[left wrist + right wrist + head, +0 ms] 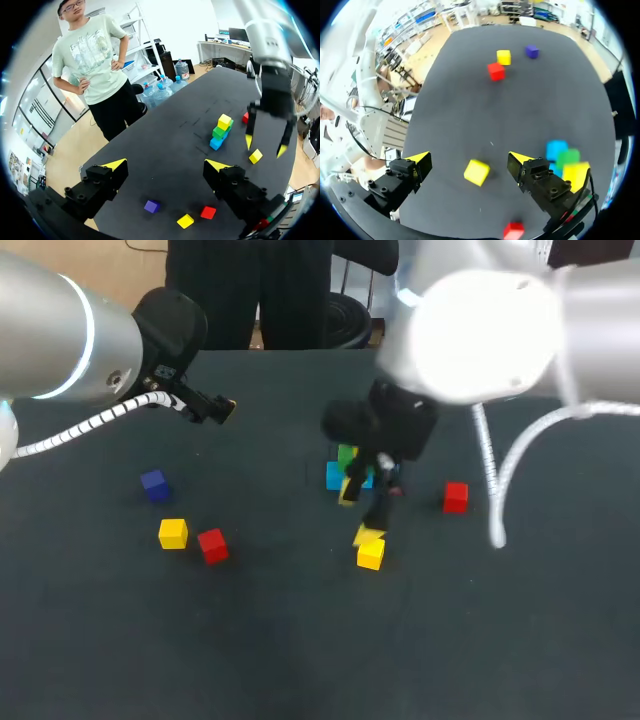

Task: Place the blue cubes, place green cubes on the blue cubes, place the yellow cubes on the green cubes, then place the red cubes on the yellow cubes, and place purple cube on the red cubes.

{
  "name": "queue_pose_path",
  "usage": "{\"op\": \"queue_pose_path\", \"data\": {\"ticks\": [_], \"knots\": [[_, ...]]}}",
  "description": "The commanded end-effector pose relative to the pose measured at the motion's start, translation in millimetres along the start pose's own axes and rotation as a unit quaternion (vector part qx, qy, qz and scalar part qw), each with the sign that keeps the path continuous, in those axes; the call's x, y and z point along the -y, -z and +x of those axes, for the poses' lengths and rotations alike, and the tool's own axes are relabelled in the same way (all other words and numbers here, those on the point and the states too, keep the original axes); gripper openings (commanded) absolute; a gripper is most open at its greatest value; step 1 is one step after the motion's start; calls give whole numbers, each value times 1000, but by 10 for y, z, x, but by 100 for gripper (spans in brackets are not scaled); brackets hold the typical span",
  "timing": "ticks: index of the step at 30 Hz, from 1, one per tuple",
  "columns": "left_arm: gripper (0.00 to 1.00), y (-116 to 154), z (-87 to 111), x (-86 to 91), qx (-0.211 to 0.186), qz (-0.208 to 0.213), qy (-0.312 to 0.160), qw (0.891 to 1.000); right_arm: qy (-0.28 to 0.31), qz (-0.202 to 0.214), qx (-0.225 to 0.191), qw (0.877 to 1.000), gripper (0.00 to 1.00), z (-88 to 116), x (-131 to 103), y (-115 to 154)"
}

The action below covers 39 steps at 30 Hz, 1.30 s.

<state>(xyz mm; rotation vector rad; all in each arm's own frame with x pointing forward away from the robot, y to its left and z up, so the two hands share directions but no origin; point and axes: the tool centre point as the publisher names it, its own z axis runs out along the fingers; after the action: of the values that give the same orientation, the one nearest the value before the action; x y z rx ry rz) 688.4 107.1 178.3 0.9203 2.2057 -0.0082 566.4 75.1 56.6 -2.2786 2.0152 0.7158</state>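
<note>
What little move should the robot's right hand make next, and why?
Probably lower the right gripper straight down. Its fingers are open, and the loose yellow cube sits just ahead of them, in line with the gap and not yet gripped, so going down would bring the fingers around it.

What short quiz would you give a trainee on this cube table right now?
1. True or false: the right end effector is shut on the loose yellow cube.
2. Which colour tops the stack? A red, B yellow, C purple.
3. How many red cubes lie on the table?
Key: 1 false, it is open over that cube. 2 B. 3 two.
</note>
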Motion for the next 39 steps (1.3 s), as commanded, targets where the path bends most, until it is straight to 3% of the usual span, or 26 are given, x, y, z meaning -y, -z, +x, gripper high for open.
{"op": "queue_pose_path", "data": {"ticks": [1,4,12,17,25,33,39], "knots": [[100,2,6,-5,1,1,0,1000,-9,-56,-79,995,100,-241,199,-233],[100,2,6,-5,1,1,0,1000,-41,-60,-106,992,100,-122,111,-245],[100,2,6,-5,1,1,0,1000,-89,-42,-118,988,100,105,-261,19],[100,2,6,-5,1,1,0,1000,-107,-35,-128,985,100,149,-417,42],[100,2,6,-5,1,1,0,1000,-96,-43,-140,985,100,20,-518,-148],[100,2,6,-5,1,1,0,1000,-144,-3,-185,972,100,316,-544,-225],[100,2,6,-5,1,1,0,1000,-150,30,-190,970,100,376,-521,-333]]}}
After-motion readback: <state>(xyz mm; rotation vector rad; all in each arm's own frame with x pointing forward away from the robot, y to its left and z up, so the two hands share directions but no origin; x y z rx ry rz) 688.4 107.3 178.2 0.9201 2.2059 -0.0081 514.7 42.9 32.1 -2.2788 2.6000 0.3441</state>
